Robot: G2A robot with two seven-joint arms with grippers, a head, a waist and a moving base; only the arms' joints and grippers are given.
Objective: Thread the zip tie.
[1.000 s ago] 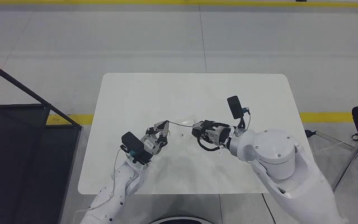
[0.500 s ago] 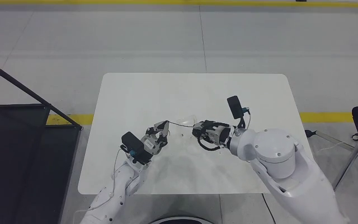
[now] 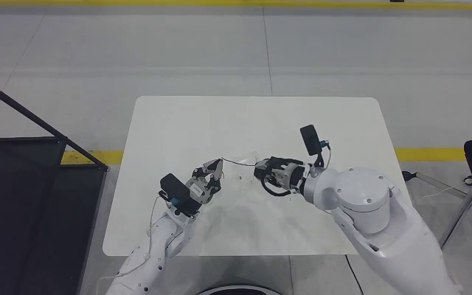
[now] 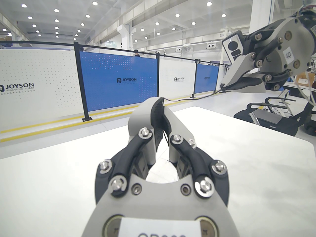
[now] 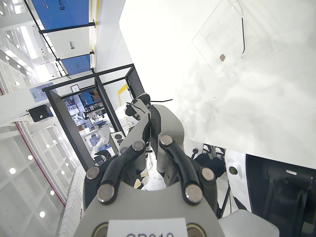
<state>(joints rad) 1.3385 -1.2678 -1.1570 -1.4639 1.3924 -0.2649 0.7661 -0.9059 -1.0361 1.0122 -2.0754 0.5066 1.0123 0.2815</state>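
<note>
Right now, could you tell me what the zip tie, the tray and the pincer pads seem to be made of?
Zip tie: probably nylon plastic, matte black, judging by the thin, slightly curved strip.
Tray: clear rigid plastic, perhaps acrylic, glossy; it is see-through with glinting edges.
Pads: seemingly black rubber, with a ribbed, dull surface.

The gap between the left tool [image 3: 215, 165] and the right tool [image 3: 259, 169] is being crossed by the zip tie [image 3: 236, 161], which is being clamped at both ends, so passage there is being barred. A clear tray [image 5: 207, 19] is being supported by the desk [image 3: 332, 125] nearby. Bare surface is being left open toward the edges.
</note>
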